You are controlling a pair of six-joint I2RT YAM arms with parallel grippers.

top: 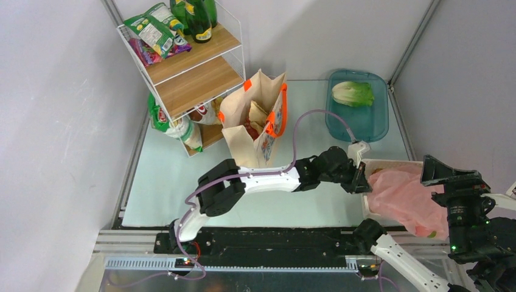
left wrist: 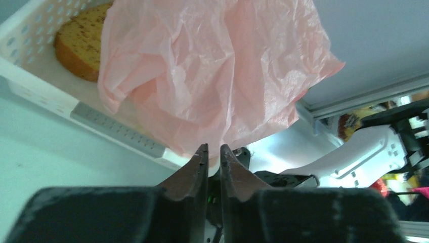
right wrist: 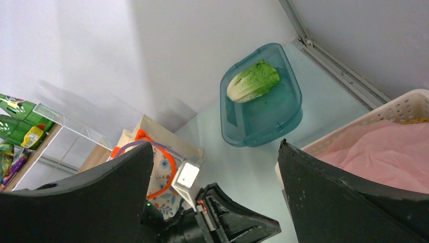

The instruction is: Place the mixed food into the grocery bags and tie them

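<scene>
The left pincer is clenched at the lower hem of the pink bag, its two dark tips nearly touching, and a fold of the thin film appears to be nipped between them. The bag lies crumpled over the white lattice basket at the right of the surface, spilling over the basket's near rim. One golden-brown bread roll, speckled on top, sits inside the basket just beside the bag and partly under its edge. The right pincer hangs released above the basket's right side, its jaws spread wide with nothing between them. The lettuce head lies alone in the teal tray at the far right corner, well apart from both bags. The beige tote stands upright with its mouth open near the middle of the surface, orange handles raised and a floral print on its side; no words can be read on it. Behind it to the left stands a white wire rack with wooden shelves, tilted in this view. Dark green bottles with yellow labels and green snack packets fill its top shelf. Another green packet bearing a round red logo sits lower down. The lettering on all of these is too small to make out.
</scene>
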